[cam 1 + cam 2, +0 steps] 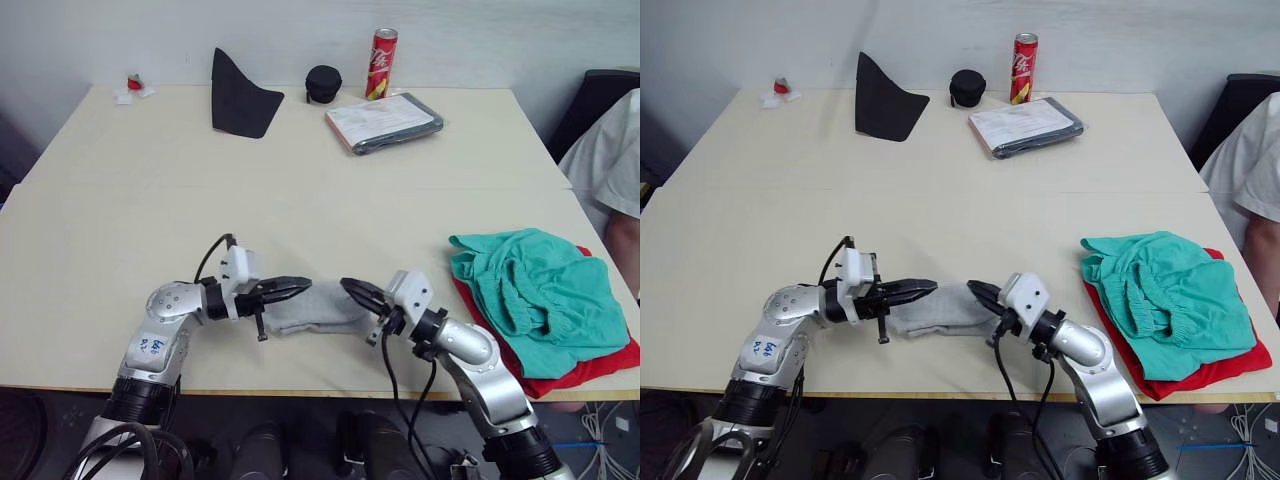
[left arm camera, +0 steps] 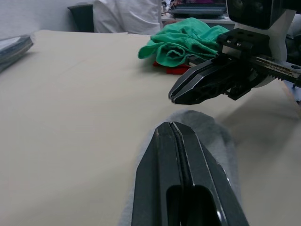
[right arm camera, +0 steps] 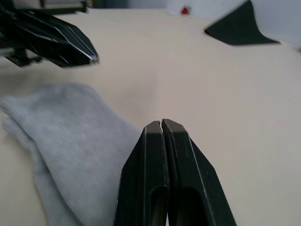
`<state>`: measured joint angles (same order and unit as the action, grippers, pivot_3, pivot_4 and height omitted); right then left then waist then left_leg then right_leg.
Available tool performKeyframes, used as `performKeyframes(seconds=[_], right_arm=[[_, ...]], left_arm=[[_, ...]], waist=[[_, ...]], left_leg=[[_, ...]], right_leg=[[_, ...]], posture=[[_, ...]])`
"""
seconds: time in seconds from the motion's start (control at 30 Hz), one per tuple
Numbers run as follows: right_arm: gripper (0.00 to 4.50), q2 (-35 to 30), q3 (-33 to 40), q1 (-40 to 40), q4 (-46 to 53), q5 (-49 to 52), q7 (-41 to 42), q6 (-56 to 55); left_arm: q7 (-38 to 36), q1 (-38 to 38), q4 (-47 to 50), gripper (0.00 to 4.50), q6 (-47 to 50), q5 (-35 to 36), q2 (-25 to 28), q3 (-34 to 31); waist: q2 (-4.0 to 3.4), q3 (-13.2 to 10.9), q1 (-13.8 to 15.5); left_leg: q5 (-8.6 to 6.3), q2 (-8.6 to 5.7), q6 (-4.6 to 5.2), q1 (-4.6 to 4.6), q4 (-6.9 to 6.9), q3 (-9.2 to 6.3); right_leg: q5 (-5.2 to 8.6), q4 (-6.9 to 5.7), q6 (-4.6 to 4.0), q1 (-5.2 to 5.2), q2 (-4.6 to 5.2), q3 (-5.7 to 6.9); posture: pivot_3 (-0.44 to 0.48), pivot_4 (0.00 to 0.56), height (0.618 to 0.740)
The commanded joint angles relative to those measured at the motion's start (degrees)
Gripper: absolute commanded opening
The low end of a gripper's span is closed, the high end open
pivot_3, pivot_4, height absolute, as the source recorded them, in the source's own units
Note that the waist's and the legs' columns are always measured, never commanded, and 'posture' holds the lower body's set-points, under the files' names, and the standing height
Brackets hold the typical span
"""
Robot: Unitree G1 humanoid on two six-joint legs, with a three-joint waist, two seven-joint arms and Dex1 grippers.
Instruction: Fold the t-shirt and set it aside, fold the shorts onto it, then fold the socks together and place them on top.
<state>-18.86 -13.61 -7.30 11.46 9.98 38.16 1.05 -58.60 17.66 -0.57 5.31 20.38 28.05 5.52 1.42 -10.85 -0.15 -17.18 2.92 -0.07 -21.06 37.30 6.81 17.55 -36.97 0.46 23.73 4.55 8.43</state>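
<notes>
Left claw (image 1: 300, 289): your wrist view shows its two black fingers pressed together with nothing between them. It sits low over the beige surface (image 1: 120, 210), tips above one end of the grey socks (image 1: 315, 308).

Right claw (image 1: 352, 290): fingers likewise pressed together and empty. It faces the left claw across the socks, tips near each other but apart. The socks lie flat between and beneath both claws, close to the near edge of the surface.

Outboard of the right claw, toward your right, locate the teal-green shorts (image 1: 540, 290). They lie in a loose heap on the red t-shirt (image 1: 590, 365), which shows along the near and right edges of the heap. Both garments are well apart from the socks.

Beyond the claws, along the far edge of the surface, note a black pointed fabric piece (image 1: 240, 95), a small round black case (image 1: 323, 83), a red can (image 1: 382, 62) standing upright, and a flat packet of papers in a dark sleeve (image 1: 384, 122). A small red-and-white item (image 1: 134, 86) lies at the far left corner. A person in a white sleeve (image 1: 612, 165) is at the right edge.
</notes>
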Motion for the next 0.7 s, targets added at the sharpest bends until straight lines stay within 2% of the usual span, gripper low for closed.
performKeyframes(seconds=[0.03, 0.2, 0.3, 0.4, 0.5, 0.53, 0.7], right_arm=[[0.06, 1.1, -3.3, 0.5, -2.6, -2.9, 0.1, -2.1], [0.06, -1.0, -1.4, 5.6, -5.0, -4.2, -1.0, -3.7], [0.06, -1.9, 2.7, 9.3, -2.0, -0.7, -1.3, -3.7], [0.06, -1.4, 7.8, 13.8, 7.3, 12.8, 0.7, 1.0], [0.60, -4.5, 11.5, 18.5, 16.2, 25.4, -0.2, 13.4], [0.91, -5.8, 12.7, 20.1, 18.8, 29.9, -1.9, 18.4], [2.61, -8.8, 17.4, 21.4, 23.1, 55.8, -21.0, 40.9]], left_arm=[[1.8, -2.5, -0.4, 0.00, 0.1, -5.1, 0.9, 2.8], [2.9, -6.2, -2.2, 0.00, -1.7, -7.2, 1.2, 2.4], [1.7, -7.4, -3.1, 0.00, -4.7, -6.9, 1.3, 2.1], [0.1, -7.3, -3.5, 0.00, -7.5, -4.3, -0.3, 1.1], [-1.4, -6.1, -2.8, 0.00, -7.7, -2.1, -0.9, 0.5], [-1.9, -5.4, -2.8, 0.00, -7.7, -2.1, -0.8, 0.6], [-2.6, -1.9, -4.4, 0.00, -8.3, -3.0, -0.7, 0.4]], waist=[[0.00, 0.0, 0.0], [-0.01, 0.0, 0.2], [-0.02, 0.0, 0.3], [-0.04, 0.0, 0.3], [-0.07, 0.0, 0.2], [-0.06, 0.0, 0.3], [-0.06, 0.0, 0.3]], left_leg=[[-0.01, -0.01, 0.02, -0.02, 0.01, 0.00], [-0.06, -0.02, 0.09, -0.02, 0.02, 0.00], [-0.08, -0.02, 0.12, 0.03, 0.04, -0.02], [-0.09, -0.01, 0.11, 0.03, 0.03, -0.03], [-0.09, 0.00, 0.11, 0.00, -0.01, -0.05], [-0.09, 0.01, 0.11, 0.00, -0.01, -0.05], [-0.09, 0.02, 0.12, 0.00, 0.00, -0.09]], right_leg=[[0.00, 0.02, 0.00, 0.00, 0.01, -0.01], [0.00, 0.08, 0.00, -0.02, 0.05, -0.02], [0.00, 0.08, 0.00, -0.09, 0.08, -0.02], [0.00, 0.08, 0.01, -0.10, 0.08, -0.02], [0.00, 0.09, 0.00, -0.06, 0.06, -0.02], [0.00, 0.08, 0.00, -0.05, 0.06, -0.02], [0.00, 0.07, 0.00, -0.06, 0.07, -0.02]], posture=[[0.000, 0.150, 0.740], [0.000, 0.150, 0.740], [0.000, 0.150, 0.740], [0.000, 0.150, 0.740], [0.000, 0.150, 0.740], [0.000, 0.150, 0.740], [0.000, 0.150, 0.740]])
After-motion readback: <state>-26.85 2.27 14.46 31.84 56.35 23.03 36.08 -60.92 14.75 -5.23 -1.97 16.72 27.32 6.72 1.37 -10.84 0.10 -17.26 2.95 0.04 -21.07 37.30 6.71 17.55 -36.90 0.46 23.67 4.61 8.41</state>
